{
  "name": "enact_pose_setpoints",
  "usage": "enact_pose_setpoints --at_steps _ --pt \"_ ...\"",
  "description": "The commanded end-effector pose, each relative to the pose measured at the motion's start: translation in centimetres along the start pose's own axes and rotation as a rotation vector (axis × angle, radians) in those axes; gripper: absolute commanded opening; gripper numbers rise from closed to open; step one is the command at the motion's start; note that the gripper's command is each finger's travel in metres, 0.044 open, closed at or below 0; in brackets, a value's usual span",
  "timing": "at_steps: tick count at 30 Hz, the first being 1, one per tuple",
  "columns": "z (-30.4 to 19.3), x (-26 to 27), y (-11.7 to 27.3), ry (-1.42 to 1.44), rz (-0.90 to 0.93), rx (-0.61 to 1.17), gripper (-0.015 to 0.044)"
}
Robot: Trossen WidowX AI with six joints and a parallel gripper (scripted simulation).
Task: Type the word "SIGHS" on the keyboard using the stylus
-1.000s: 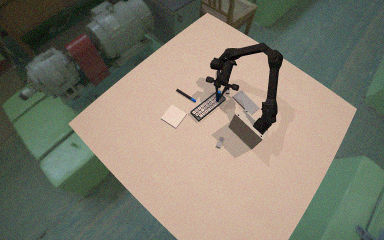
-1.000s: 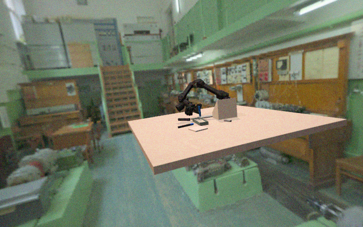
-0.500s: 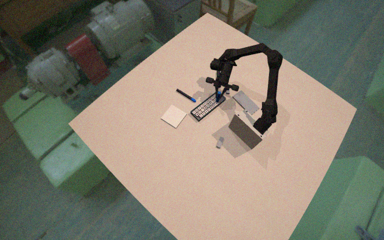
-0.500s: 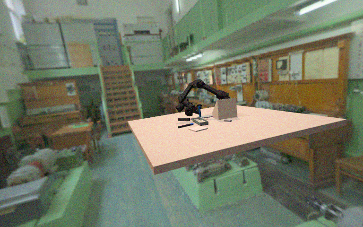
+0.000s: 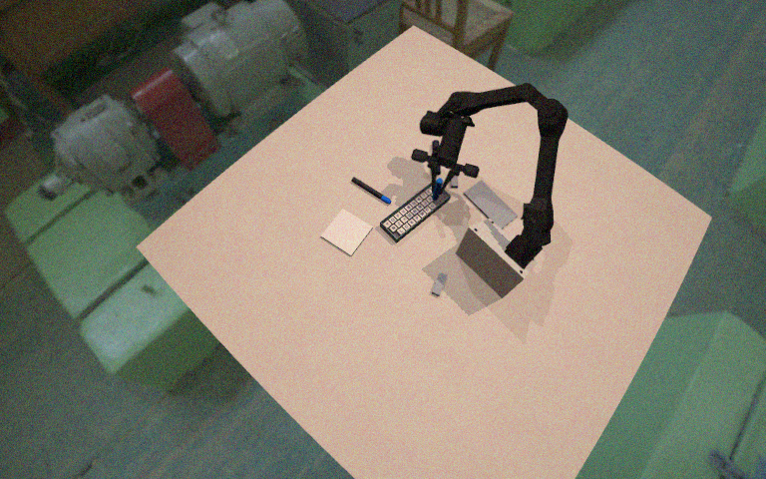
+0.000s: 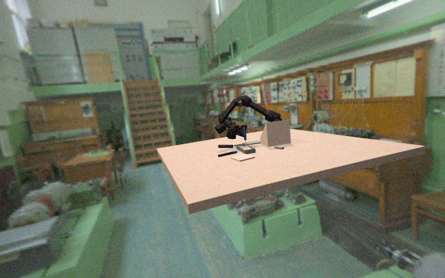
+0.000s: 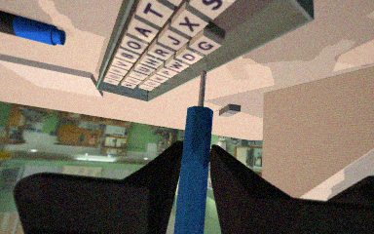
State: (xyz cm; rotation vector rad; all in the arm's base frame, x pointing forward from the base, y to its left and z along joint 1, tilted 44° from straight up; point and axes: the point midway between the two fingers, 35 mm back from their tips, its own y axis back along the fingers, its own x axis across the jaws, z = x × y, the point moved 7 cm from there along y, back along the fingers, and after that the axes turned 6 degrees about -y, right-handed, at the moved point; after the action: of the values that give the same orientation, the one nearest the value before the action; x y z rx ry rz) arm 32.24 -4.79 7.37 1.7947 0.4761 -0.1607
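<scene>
My gripper [image 5: 437, 191] [image 7: 196, 149] is shut on the blue stylus [image 6: 244, 132] [image 7: 195, 171], which stands near upright with its thin metal tip down. The keyboard [image 5: 415, 213] [image 6: 245, 150] [image 7: 273, 30] lies under the stylus, at its end nearer the arm. In the wrist view the tip appears over the dark rim, just beside the G key [image 7: 206, 45]. The S key [image 7: 212, 4] is at the upper frame edge and the H key [image 7: 153, 62] is farther along the rows. I cannot tell whether the tip touches anything.
A black marker with a blue end [image 5: 369, 190] [image 6: 227, 153] [image 7: 39, 30] and a pale square pad [image 5: 346, 232] [image 6: 243, 157] lie beside the keyboard. A flat grey slab [image 5: 490, 203], an upright panel [image 5: 488, 262] [image 6: 278, 134] [image 7: 317, 127] and a small grey block [image 5: 439, 283] [image 7: 230, 110] are also on the table.
</scene>
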Motion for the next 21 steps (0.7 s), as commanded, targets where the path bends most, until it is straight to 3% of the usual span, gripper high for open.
enact_pose_setpoints --at_steps 1,10,13,21 --pt "-1.2 -0.2 0.6 -0.003 0.002 0.004 0.0081" --pt "-1.0 -0.1 0.5 0.007 0.003 -0.003 0.0058" --pt "-1.3 0.5 0.2 0.006 0.003 -0.002 0.0" --pt "-3.6 4.1 -2.0 -0.001 0.005 0.005 0.0"
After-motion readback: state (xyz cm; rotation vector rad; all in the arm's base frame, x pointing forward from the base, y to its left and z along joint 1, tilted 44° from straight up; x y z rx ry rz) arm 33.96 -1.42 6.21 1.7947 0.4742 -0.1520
